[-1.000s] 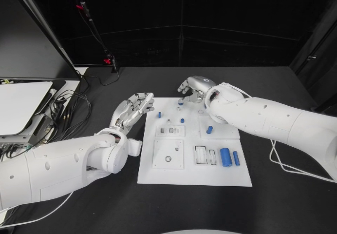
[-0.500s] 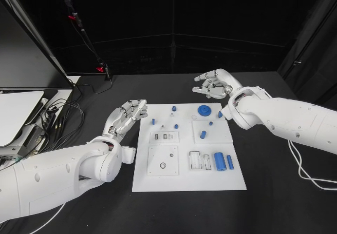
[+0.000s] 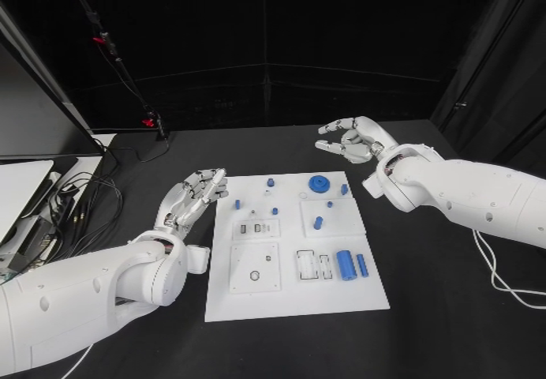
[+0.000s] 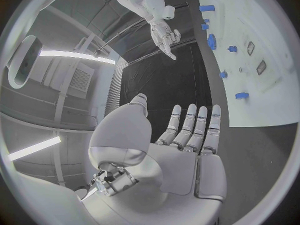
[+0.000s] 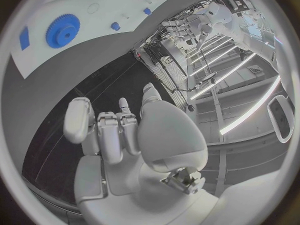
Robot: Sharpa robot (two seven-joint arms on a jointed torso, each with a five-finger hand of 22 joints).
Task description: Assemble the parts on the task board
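Note:
The white task board lies in the middle of the black table. A blue gear lies flat near its far edge, with a small blue block beside it. Small blue pegs stand on the far half, and two blue cylinders lie near the right edge. My left hand lies open with straight fingers by the board's far left corner, holding nothing. My right hand hovers beyond the far edge, fingers loosely bent and apart, empty. The right wrist view shows that hand and the gear.
Grey equipment and a tangle of cables sit at the table's left side. A thin stand with red clips rises at the back left. A white cable trails on the table at the right.
My right hand has lifted from the board's far edge and drawn back past it, leaving the blue gear bare on the board. The left hand stays flat. The camera has shifted.

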